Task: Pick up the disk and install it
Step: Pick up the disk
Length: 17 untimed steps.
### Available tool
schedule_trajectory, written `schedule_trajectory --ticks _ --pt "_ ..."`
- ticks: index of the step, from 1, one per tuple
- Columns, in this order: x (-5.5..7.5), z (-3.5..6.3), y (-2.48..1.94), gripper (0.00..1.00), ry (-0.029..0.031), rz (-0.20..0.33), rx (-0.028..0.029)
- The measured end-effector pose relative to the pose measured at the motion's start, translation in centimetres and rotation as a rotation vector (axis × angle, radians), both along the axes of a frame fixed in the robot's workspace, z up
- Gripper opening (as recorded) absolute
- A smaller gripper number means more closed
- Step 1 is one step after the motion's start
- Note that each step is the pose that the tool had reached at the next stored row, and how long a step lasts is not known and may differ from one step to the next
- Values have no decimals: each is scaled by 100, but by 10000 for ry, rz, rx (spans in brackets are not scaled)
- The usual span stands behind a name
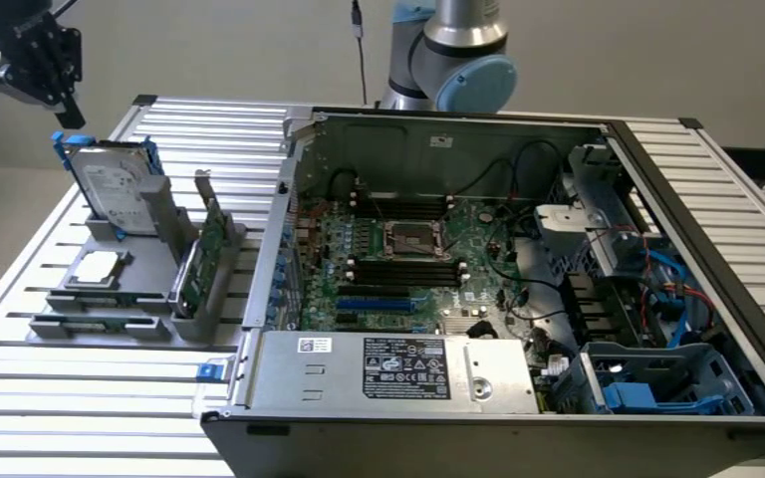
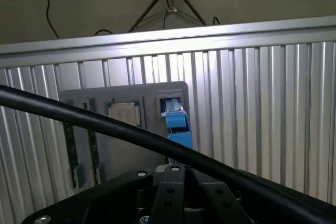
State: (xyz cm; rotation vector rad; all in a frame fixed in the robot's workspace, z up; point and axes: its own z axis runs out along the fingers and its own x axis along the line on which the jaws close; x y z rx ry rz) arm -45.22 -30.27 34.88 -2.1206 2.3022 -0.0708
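The disk [image 1: 108, 185], a silver drive with a white label in a blue carrier, stands upright in the grey holder [image 1: 143, 261] on the exterior view's left. My gripper [image 1: 69, 112] hangs a short way above the disk's top edge, apart from it, shut with nothing in it. In the wrist view the disk [image 2: 176, 123] appears edge-on as a blue strip straight below the gripper [image 2: 175, 170], whose fingers are together.
The holder also carries a small silver chip [image 1: 97, 267] and an upright green circuit card [image 1: 196, 269]. An open computer case [image 1: 489, 279] with motherboard and power supply [image 1: 396, 366] fills the slatted table's [image 1: 77, 398] right. A black cable [image 2: 94, 121] crosses the wrist view.
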Motion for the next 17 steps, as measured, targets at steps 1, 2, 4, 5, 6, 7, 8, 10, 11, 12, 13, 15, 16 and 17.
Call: schedule_trajectory --ticks 1,2,4,5,6,7,8,10,11,12,13,15,16,17 --pt "0 0 0 11 0 0 1" --pt "0 0 0 11 -1 0 0" --pt "0 0 0 11 -1 1 1" --pt "0 0 0 11 -1 1 1" --pt "0 0 0 11 0 1 0" --pt "0 0 0 11 0 1 1" --pt "0 0 0 11 -1 1 0" --pt "0 0 0 11 -1 0 1" --pt "0 0 0 11 0 1 0" --pt "0 0 0 11 -1 1 1" --pt "0 0 0 11 -1 0 1" --pt "0 0 0 12 0 1 1" --pt "0 0 0 18 0 1 0" --pt "0 0 0 24 5 1 0"
